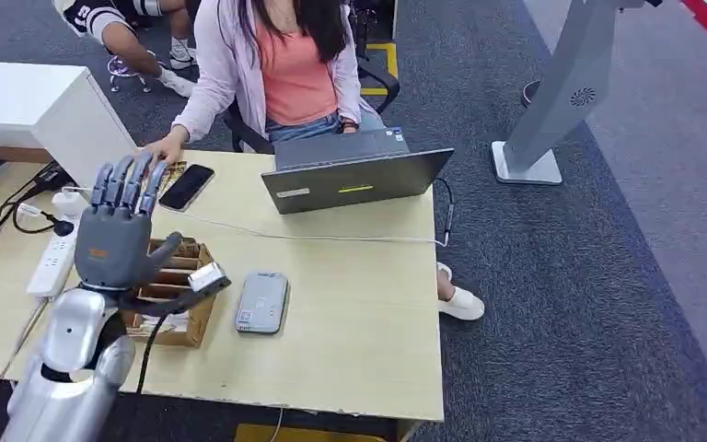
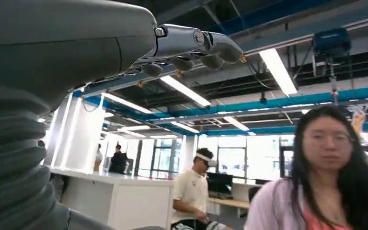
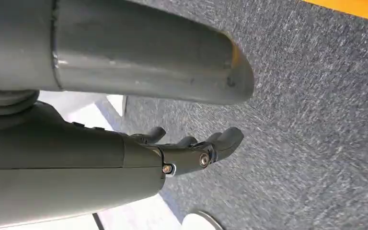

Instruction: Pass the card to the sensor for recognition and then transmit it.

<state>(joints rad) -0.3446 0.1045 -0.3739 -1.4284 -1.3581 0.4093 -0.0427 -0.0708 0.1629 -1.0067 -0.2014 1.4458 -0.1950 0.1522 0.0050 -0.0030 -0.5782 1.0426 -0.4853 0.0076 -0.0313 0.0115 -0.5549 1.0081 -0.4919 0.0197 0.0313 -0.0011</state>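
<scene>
My left hand [image 1: 120, 230] is raised above the table's left part, palm flat, fingers spread and pointing up, holding nothing. In the left wrist view its fingers [image 2: 191, 45] stretch out toward the ceiling. Just under and behind the hand stands a wooden slotted box [image 1: 184, 295], partly hidden by it; I cannot make out its contents. The grey card sensor [image 1: 262, 302] lies flat on the table right of the box. My right hand [image 3: 191, 148] hangs over grey carpet, fingers loosely apart with nothing in them.
A person [image 1: 276, 64] sits at the table's far side, one hand [image 1: 164, 147] resting near a black phone [image 1: 187, 186]. A grey laptop [image 1: 354, 175] stands half open at the back. A white cable [image 1: 313, 237] crosses the table; a power strip [image 1: 53, 261] lies left.
</scene>
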